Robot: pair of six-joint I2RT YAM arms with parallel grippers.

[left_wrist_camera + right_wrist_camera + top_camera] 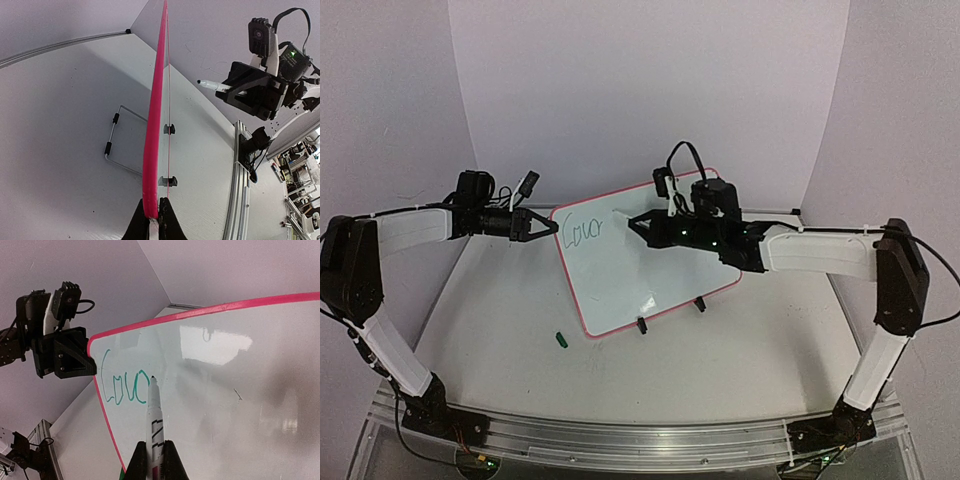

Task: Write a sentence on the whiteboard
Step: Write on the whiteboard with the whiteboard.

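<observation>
the whiteboard (650,270) stands tilted on the counter (740,370), between the two pincers. it rests on its lower edge, where two black clip feet (642,326) sit. the left pincer (154,220) is closed on the pink frame at the board's upper left corner and grips it from the side. seen from that wrist, the board is edge-on and runs straight away from the fingers.

the sentence (122,385) is only begun: a few green cursive letters, something like "cour", just beside the left pincer, near the top of the white face. the last letter is hard to read.

the right pincer (155,460) is closed around a marker (154,412), which points forward out of the fingers. its tip is held off the board, near the last green letter.

behind the board, on the side away from the right pincer, a thin wire bracket (114,145) lies on the counter. a small green object (560,340) lies on the counter below the left pincer, near the board's lower corner and apart from it.
</observation>
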